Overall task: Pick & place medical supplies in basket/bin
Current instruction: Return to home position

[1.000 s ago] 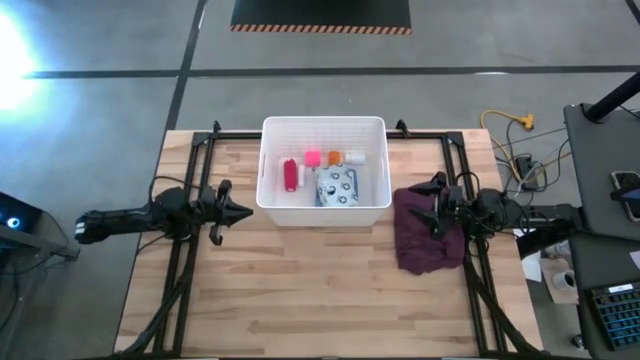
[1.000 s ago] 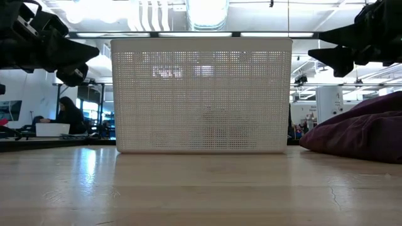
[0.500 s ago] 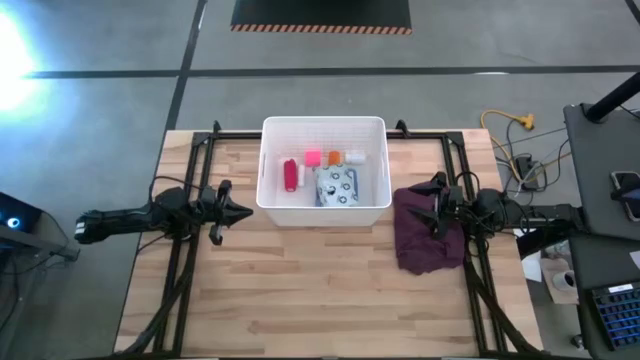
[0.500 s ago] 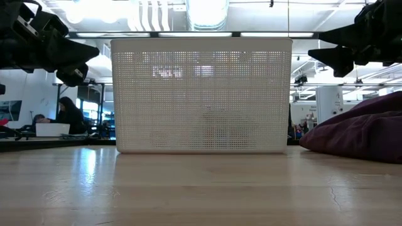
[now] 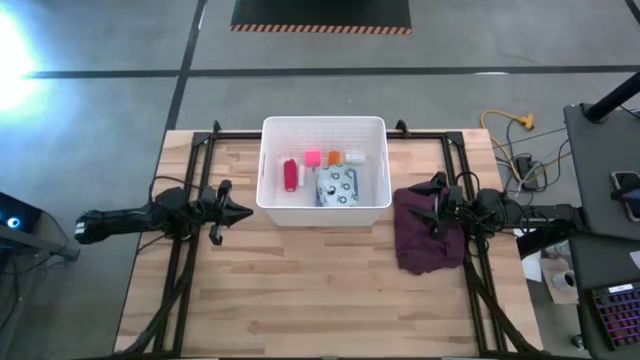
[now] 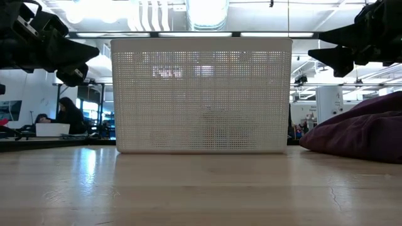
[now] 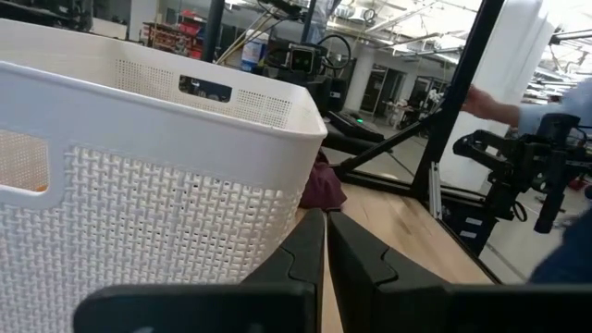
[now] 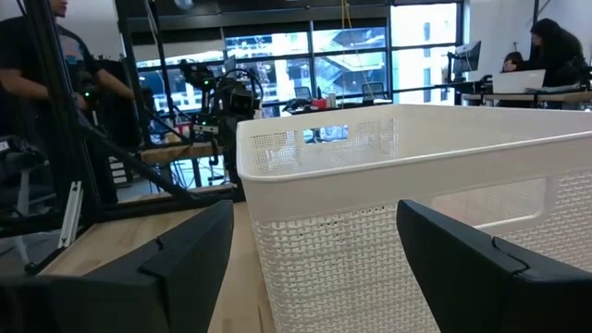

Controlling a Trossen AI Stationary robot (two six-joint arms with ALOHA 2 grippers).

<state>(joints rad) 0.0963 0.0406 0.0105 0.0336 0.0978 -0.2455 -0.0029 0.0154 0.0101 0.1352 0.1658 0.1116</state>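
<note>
1. High view: the white bin (image 5: pixel 324 121) is seen between the two grippers, apart from both.
2. The left gripper (image 5: pixel 243 211) is pressed together. The right gripper (image 5: pixel 433 204), above the maroon cloth (image 5: pixel 425 250), is spread.
3. One red bottle (image 5: pixel 290 174), one pink block (image 5: pixel 313 158) and one patterned packet (image 5: pixel 340 186) are counted inside the bin.

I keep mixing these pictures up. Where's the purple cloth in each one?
High view: cloth right of the bin.
Low view: at the right edge.
Left wrist view: a bit peeks past the bin's corner.
Right wrist view: not in it.
Shared landmark: the white bin.
</note>
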